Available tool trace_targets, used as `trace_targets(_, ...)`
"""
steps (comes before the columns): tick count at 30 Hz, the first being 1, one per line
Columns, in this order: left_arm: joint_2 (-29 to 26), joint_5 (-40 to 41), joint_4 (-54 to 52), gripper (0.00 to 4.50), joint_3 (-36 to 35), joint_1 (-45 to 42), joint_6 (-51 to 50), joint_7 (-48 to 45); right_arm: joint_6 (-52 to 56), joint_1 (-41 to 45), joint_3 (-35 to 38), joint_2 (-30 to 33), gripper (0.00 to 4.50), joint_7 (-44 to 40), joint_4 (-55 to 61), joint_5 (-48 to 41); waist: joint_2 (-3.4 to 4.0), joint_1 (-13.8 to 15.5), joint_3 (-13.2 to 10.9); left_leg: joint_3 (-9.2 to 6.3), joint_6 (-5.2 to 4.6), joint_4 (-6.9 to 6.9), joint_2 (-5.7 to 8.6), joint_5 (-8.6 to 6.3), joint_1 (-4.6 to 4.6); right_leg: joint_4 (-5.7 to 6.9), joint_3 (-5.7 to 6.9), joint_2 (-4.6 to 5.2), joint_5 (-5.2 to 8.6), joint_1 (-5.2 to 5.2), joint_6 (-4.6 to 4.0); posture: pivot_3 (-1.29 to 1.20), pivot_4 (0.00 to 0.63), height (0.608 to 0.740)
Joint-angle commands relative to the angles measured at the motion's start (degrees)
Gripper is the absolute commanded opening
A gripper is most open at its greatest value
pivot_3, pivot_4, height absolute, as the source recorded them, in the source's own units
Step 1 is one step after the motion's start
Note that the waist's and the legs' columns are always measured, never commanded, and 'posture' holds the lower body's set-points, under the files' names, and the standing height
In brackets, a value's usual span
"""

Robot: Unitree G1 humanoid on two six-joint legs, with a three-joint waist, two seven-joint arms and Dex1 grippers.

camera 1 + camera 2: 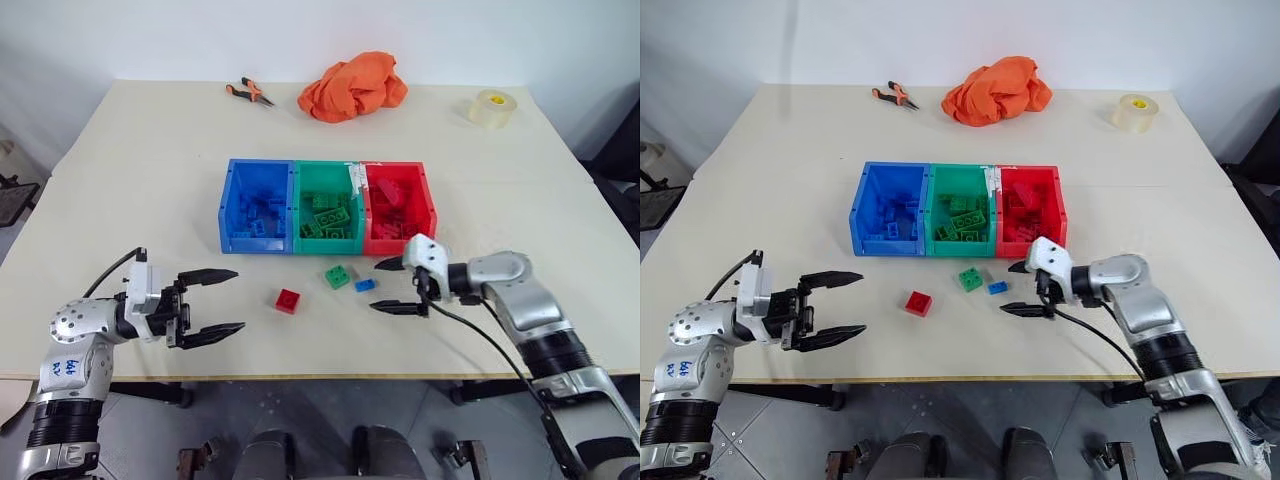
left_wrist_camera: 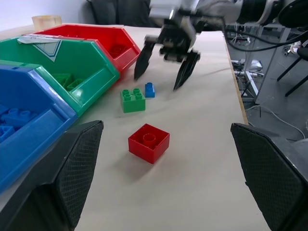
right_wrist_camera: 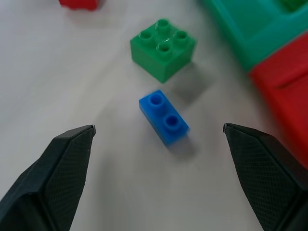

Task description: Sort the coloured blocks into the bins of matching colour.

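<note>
While bin contents blur together from the head views, 3 loose blocks lie in front of the bins (image 1: pixel 325 205): red block (image 1: pixel 288 300), green block (image 1: pixel 337 276), blue block (image 1: pixel 365 285). Left gripper (image 1: pixel 212 303) wide, empty. Left wrist view: right gripper (image 2: pixel 166 66) wide above the table beside the blue block. Right wrist view: blue block's 2 studs between spread fingers (image 3: pixel 62 163), bins cut off.
</note>
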State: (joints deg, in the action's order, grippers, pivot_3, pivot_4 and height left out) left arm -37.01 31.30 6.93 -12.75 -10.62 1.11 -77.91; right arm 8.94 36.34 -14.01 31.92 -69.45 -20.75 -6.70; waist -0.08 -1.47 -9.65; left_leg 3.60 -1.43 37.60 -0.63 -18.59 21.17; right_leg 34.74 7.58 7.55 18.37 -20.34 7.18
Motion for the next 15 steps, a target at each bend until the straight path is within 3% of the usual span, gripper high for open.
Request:
trace_targets(1, 0.0, 1.4, -2.8, 4.50, -1.3, 0.9, 0.2, 1.0, -3.4, 2.4, -1.2, -0.8, 4.28, -0.4, -4.2, 2.2, -0.01, -0.1, 0.0, 0.00, 0.00, 0.00, -0.01, 0.00, -0.02, 0.03, 0.00, -0.01, 0.00, 0.00, 0.00, 0.00, 0.150, 0.740)
trace_targets(5, 0.1, 1.7, -3.9, 4.50, -1.5, 2.0, 0.1, 1.5, -5.1, 2.8, -2.0, -1.0, 3.21, -1.5, -6.2, 3.0, -0.01, -0.1, 0.0, -0.02, 0.00, 0.01, -0.02, 0.00, -0.03, 0.04, -0.01, 0.00, 0.00, 0.02, 0.00, 0.00, 0.150, 0.740)
trace_targets(13, 0.1, 2.4, -3.3, 4.50, -2.4, 2.9, 0.3, 2.5, -3.8, 1.6, 0.5, 1.0, 0.51, -0.8, -0.1, 1.4, 0.00, 0.0, 0.0, -0.04, 0.00, 0.08, -0.03, 0.00, -0.03, 0.06, -0.02, 0.02, 0.00, 0.04, 0.00, 0.00, 0.150, 0.740)
trace_targets(15, 0.1, 2.7, -3.5, 4.50, -2.5, 3.2, 0.2, 2.5, -1.5, 0.8, 1.9, 2.1, 0.43, -1.0, 4.5, -0.4, 0.01, 0.1, 0.0, -0.08, 0.00, 0.08, -0.01, 0.00, 0.01, 0.06, -0.03, 0.04, 0.00, 0.04, 0.00, 0.00, 0.150, 0.740)
